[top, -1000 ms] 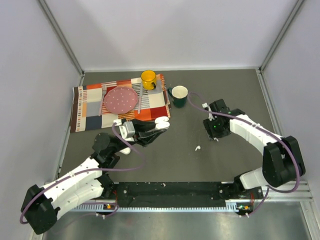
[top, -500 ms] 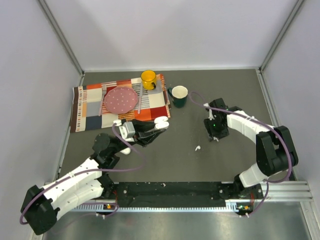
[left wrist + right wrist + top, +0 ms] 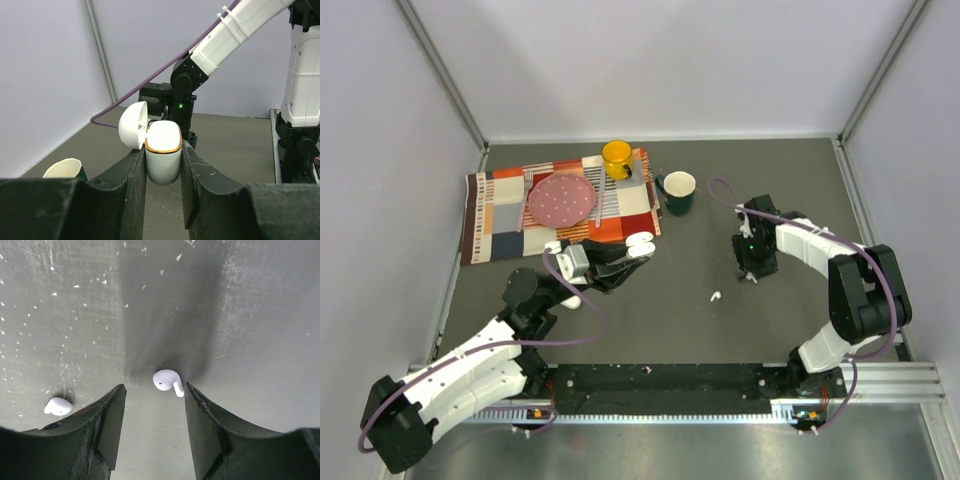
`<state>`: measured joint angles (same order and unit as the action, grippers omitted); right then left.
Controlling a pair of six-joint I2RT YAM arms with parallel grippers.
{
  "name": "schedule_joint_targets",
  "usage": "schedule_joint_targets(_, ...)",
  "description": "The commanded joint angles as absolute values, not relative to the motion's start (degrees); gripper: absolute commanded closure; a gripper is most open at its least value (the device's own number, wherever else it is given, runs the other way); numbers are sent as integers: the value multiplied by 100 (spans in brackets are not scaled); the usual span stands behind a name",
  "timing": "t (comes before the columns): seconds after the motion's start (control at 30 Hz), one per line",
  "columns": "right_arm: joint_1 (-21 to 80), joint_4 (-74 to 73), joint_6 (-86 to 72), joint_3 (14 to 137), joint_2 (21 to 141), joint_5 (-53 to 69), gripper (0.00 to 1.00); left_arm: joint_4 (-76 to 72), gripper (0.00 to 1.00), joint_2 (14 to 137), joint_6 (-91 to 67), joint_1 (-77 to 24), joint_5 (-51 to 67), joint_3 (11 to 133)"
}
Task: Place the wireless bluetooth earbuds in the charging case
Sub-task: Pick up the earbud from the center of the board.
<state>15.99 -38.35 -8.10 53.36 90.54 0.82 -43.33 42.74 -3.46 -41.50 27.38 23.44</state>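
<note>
My left gripper [image 3: 632, 256] is shut on the white charging case [image 3: 641, 243], held above the table. In the left wrist view the case [image 3: 163, 152] stands upright between the fingers, its lid [image 3: 132, 125] swung open to the left. My right gripper [image 3: 752, 272] points down at the table, jaws open. One white earbud [image 3: 167, 380] lies on the grey table just beyond the tips of the right gripper [image 3: 154, 390], close to the right finger. A second earbud [image 3: 57, 406] lies to the left of that gripper, seen from above as a white speck [image 3: 716, 296].
A dark green mug [image 3: 678, 190] stands behind the middle of the table. A yellow mug [image 3: 617, 158] and a pink plate [image 3: 560, 198] sit on a checkered cloth [image 3: 500, 215] at the back left. Walls enclose the table on three sides.
The right gripper's jaws have narrowed a little over the earbud and its wrist has shifted slightly. The left arm holds the case still.
</note>
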Motion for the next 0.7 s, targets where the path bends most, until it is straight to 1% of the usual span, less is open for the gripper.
schedule_joint_targets(0.0, 1538, -3577, -1054, 5362, 9105, 447, 49, -4439, 100, 4192, -255, -4157, 2646, 2329)
schedule_joint_targets(0.33, 1538, -3542, -1274, 5195, 8957, 659, 49, -4403, 100, 4201, -220, -4157, 2654, 2347)
schedule_joint_targets(0.53, 1538, -3454, -1222, 5194, 8789, 177, 49, -4430, 100, 4263, -237, -4157, 2681, 2373)
schedule_joint_targets(0.67, 1538, -3331, -1274, 5221, 8631, -219, 46, -4465, 100, 4307, -255, -4157, 2689, 2382)
